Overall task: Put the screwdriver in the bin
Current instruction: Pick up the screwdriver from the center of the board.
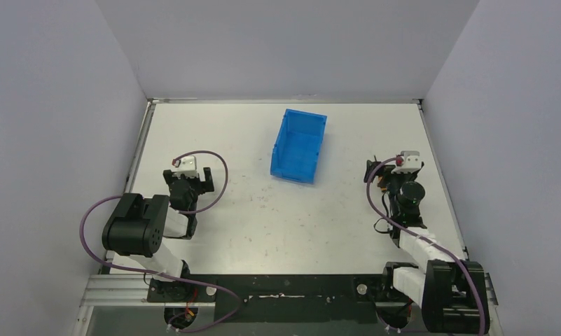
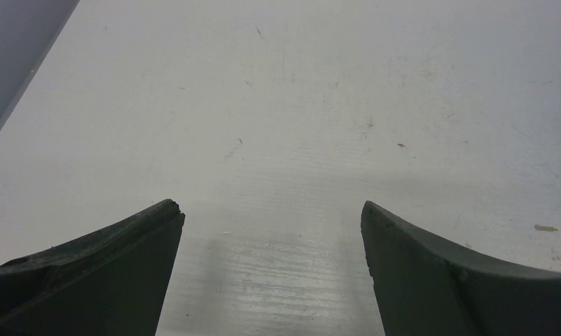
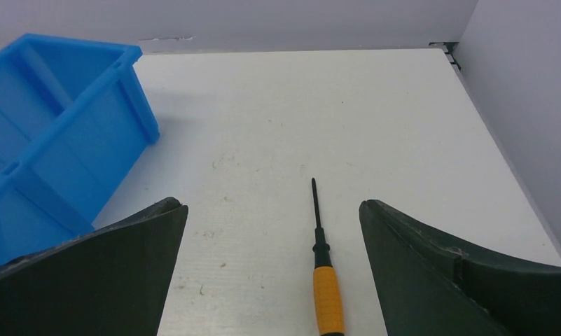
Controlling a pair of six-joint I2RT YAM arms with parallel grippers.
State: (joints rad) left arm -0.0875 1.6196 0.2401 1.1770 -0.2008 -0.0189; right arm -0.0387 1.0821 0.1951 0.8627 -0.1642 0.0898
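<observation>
The right hand (image 3: 274,206) hangs low over the white table (image 3: 375,105), its fingers spread wide and empty. Seen between them, the small orange-handled, black-shafted screwdriver (image 3: 327,273) lies flat on the table, apart from the blue plastic rectangular bin (image 3: 60,140). The left hand (image 2: 272,210) is also spread and empty.

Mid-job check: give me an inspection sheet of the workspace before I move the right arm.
Surface: white table, scuffed and speckled.
Job's things: screwdriver lies flat between the right jaws, tip away, ungripped; blue bin upright, nothing seen inside.
Clutter: nothing seen.
Grippers: left gripper open over the table; right gripper open, astride the screwdriver.
Cables: purple cables loop off both arms, apart from the bin.
Surroundings: plain grey walls on three sides.
</observation>
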